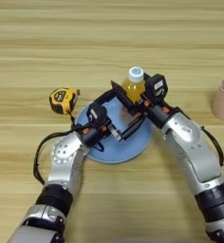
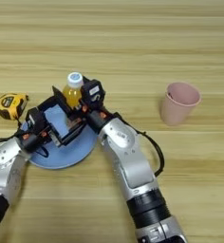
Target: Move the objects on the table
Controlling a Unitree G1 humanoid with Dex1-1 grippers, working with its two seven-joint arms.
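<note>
The light-blue plate [image 1: 129, 148] lies at the centre of the table [image 1: 109, 28]. Both grippers hang over it, fingers facing each other. My left gripper [image 1: 115, 115] reaches in from the left and is open. My right gripper [image 1: 119, 111] reaches in from the right, partly open, with the orange-juice bottle between its fingers. The orange-juice bottle [image 1: 134, 86] stands upright at the plate's far rim, between the right gripper's fingers; whether they touch I cannot tell. The yellow-black tape measure [image 1: 63, 100] lies left of the plate. The pink cup [image 2: 179, 102] stands upright far to the right.
My left arm's black cable [image 1: 40, 152] loops over the table left of the plate. Bare wooden planks stretch across the far half and between the right arm and the cup.
</note>
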